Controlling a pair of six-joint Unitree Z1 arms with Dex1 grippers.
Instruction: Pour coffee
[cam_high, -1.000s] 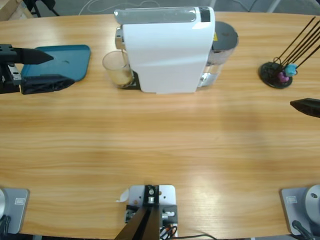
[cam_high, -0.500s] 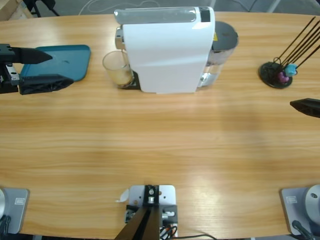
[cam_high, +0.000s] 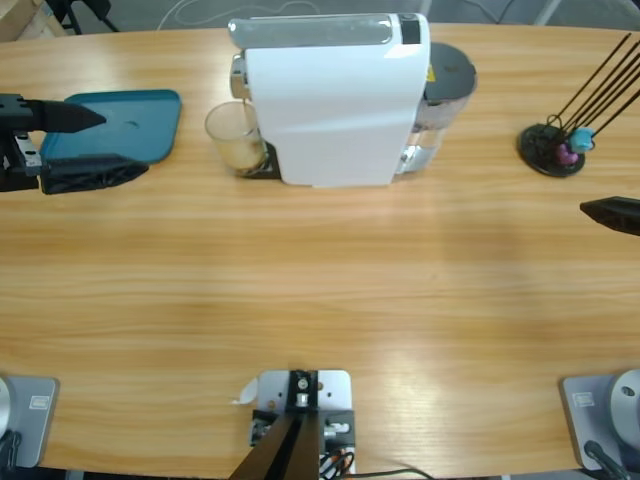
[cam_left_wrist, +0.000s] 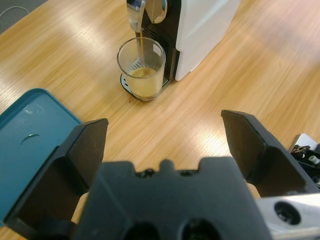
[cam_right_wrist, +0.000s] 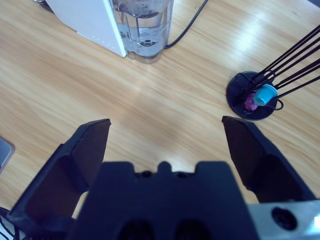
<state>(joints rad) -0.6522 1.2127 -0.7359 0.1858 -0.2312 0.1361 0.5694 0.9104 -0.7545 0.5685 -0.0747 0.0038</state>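
Since the earlier frames the left tool (cam_high: 85, 145) has stayed in place at the worktop's (cam_high: 320, 290) left edge, its lower jaw still by the blue tray (cam_high: 130, 120). Jaws spread wide, gripping nothing. Right tool (cam_right_wrist: 165, 145) also wide open and empty, at the right edge near the capsule stand (cam_high: 555, 150). Coffee (cam_left_wrist: 142, 82) sits shallow in the glass (cam_high: 235, 135) under the spout of the white machine (cam_high: 335, 100); a thin stream falls into it.
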